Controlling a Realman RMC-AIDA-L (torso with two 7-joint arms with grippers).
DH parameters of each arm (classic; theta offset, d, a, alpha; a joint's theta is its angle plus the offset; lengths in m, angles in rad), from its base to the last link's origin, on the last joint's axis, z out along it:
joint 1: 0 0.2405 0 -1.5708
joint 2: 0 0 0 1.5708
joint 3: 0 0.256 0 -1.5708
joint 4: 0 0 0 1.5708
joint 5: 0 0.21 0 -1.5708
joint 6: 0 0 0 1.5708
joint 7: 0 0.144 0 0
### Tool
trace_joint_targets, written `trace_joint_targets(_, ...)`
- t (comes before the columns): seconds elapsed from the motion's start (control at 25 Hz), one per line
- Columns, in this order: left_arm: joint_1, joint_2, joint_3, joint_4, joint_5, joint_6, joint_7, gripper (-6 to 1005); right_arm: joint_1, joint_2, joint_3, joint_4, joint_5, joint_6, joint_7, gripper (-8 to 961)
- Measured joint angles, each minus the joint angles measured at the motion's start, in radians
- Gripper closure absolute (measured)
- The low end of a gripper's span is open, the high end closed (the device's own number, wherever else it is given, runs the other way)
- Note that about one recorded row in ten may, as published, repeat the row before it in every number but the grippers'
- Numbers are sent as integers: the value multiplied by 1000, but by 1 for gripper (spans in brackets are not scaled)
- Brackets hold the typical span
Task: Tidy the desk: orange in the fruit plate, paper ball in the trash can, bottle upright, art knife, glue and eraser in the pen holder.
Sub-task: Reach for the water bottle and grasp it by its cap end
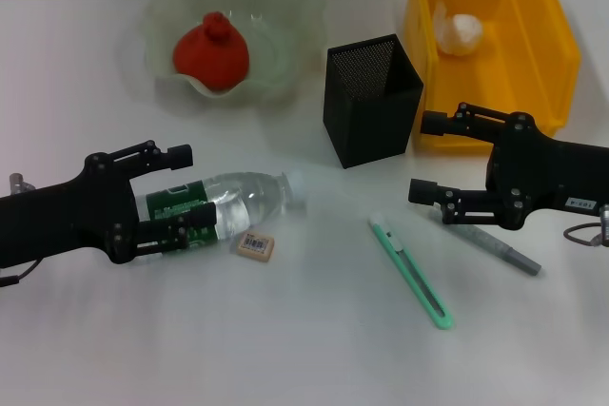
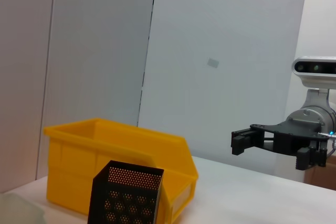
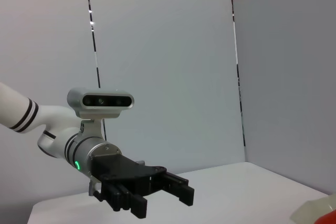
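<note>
Our left gripper [image 1: 181, 189], fingers spread wide, hovers above the clear plastic bottle [image 1: 224, 206] lying on its side at near left, not yet clamped. We should close squarely on its green-labelled body before tipping it upright. Our right gripper [image 1: 425, 156] hovers open near the black mesh pen holder [image 1: 371, 100].

Your left gripper [image 1: 177, 199] is matte black: a broad flat body, linkage bars with small round pivot screws, and blocky finger pads. Your right gripper [image 1: 430, 157] has the same black build, with a small white label strip on its body and a loop of grey cable at the far right edge. A metal stud shows at the left arm's edge. In the wrist views you see each arm's wrist is silver-grey, carrying a rounded white-grey camera bar with dark lenses; the left arm has a green status light, white sleeve with black bands.
</note>
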Motion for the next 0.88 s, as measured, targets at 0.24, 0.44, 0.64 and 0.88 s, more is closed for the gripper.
trace_joint_targets(0.24,0,0,-10,0,0,4,0,212,-1,0,-4,-13,-4,0,11,122)
trace_joint_targets(0.44,0,0,-11,0,0,4,1,212,-5,-1,-7,-61,-54,25,65,122)
trace_joint_targets(0.64,-4,-1,-13,0,0,5,-5,212,-13,7,-6,-124,-153,66,124,122)
trace_joint_targets(0.88,-3,0,-28,0,4,0,-24,213,-29,14,0,-168,-214,99,140,122)
